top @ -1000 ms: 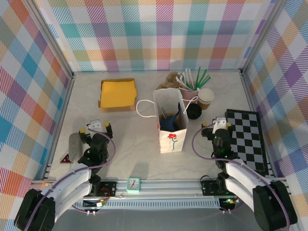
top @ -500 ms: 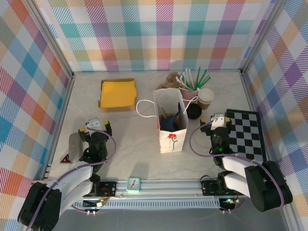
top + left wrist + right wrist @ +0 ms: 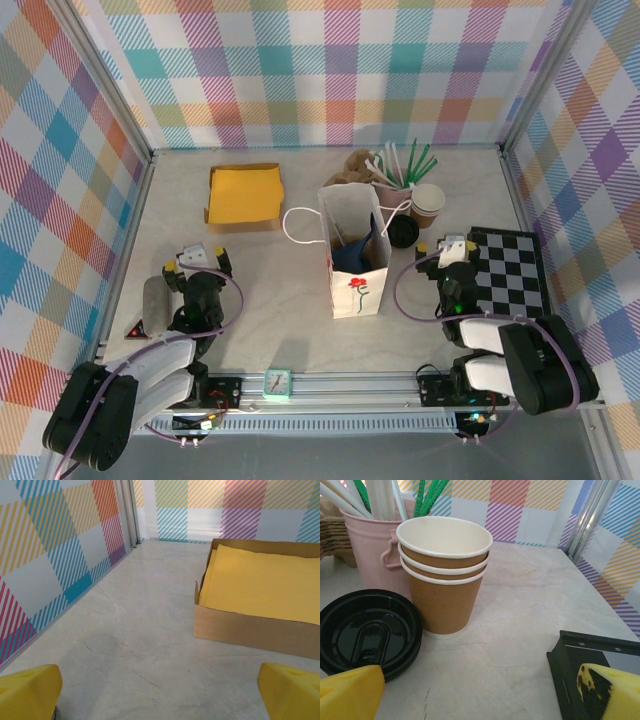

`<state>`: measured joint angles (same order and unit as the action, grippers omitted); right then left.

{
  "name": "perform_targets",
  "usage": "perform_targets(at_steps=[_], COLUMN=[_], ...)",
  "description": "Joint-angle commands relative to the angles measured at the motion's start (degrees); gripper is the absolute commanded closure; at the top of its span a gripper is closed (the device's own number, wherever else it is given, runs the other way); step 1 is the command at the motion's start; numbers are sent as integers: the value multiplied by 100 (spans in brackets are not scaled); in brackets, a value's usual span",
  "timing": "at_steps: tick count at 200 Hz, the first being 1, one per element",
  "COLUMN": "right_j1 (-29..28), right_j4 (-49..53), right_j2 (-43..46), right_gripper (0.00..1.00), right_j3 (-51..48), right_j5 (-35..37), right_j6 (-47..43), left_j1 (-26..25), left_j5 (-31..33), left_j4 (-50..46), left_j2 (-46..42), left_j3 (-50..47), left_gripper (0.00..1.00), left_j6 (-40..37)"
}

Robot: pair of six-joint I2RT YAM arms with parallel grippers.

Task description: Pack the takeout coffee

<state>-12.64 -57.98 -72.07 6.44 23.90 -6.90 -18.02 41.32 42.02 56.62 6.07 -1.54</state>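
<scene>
Plaid walls (image 3: 320, 70) in pastel checks close in a pale marble-look tabletop (image 3: 270, 290). At its centre a white paper bag (image 3: 358, 290) printed with a red rose stands upright and open. A dark blue shape (image 3: 350, 252) sits inside it, and from above it cannot be told whether this is the takeout coffee.

Just right of the bag's mouth lies a stack of loose black lids (image 3: 403, 233) (image 3: 367, 630). Behind them are three nested unlidded cups (image 3: 428, 203) (image 3: 445, 580), brown outside and white inside. These cups stand right beside a pink bucket (image 3: 390, 185) (image 3: 367, 545) of white and green straws. A checkerboard (image 3: 515, 285) (image 3: 590, 660) lies flat along the right wall. A shallow cardboard box (image 3: 245, 195) (image 3: 265, 585) lined with yellow paper rests at the far left.

The left gripper (image 3: 197, 264) (image 3: 160, 695) is low over bare tabletop, near the yellow box. Its yellow-tipped fingers are spread wide with nothing between them. The right gripper (image 3: 447, 247) (image 3: 480, 690) is by the checkerboard's far left corner and faces the cups and lids. Its jaws are likewise wide apart and empty.
</scene>
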Motion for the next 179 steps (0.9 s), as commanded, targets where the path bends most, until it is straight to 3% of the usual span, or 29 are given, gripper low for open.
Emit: perform_targets(at_steps=[1,52,69,95,110,123,138,155,179], right_j1=[58,238,380,544,484,465,478,450,384], right_j4=[-610,-701,-734,-2266,-1483,-2223,-1497,-2243,-1781], right_j2=[-147,-196,-222,-1503,-1534,-2046,-1638,-1971,-1805], right_gripper=[1,1,1,1,1,1,1,1,1], right_j3=[131,122,76,-17,356,376,385,258,367], right_j5=[-101,-209,-322,-505,-1193,-981,-1125,-1166,-1651], right_j6=[13,83,498,686,334,264,375,223,-131], left_j1=[101,281,325,369,387,404,422,445,545], left_j5=[-62,-314,-376,-467,-442,-447,-496,-558,-629], left_j4=[612,1289,1501,1800,2106,2327,2589,2839,3461], left_j2=[190,773,943,1251,1480,1633,1774,1961,2774], left_j3=[-62,-40,-39,0,0,-15,-51,-63,77], left_gripper=[0,0,0,0,0,0,0,0,0], left_j6=[-30,-74,-58,-39,-53,-57,-70,-68,22])
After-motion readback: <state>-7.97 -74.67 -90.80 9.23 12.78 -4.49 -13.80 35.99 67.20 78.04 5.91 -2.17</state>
